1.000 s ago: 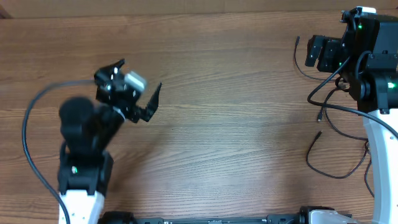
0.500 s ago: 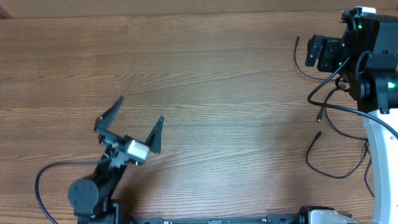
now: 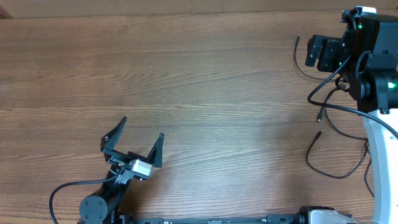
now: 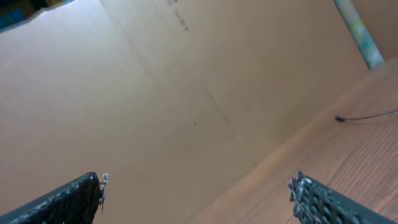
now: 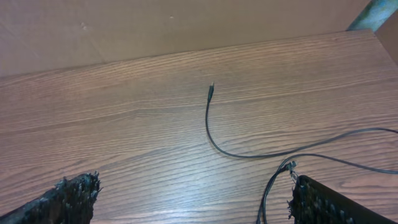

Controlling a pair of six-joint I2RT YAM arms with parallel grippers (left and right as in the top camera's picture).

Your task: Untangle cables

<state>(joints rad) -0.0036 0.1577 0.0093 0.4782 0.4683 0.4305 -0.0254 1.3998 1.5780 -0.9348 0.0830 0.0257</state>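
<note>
Overhead: the cables [image 3: 308, 157] are all on the right side of the tabletop [image 3: 217, 74], lying as loose strands and open loops. I see no knot, so I'd guess the untangling is mostly done. A few strands run under the right arm though, so I can't tell if they cross there. The left hand [image 3: 143, 126] is tucked low by its base, well apart from the cables, spread wide and empty. The right hand [image 3: 314, 51] hangs over the far right corner, also holding nothing.

Left wrist: the hand [image 4: 197, 182] points up at a cardboard wall [image 4: 155, 93], with one cable end off to the right.

Right wrist: the hand [image 5: 193, 185] gapes wide above the tabletop, one plug-tipped strand [image 5: 214, 140] just ahead.
</note>
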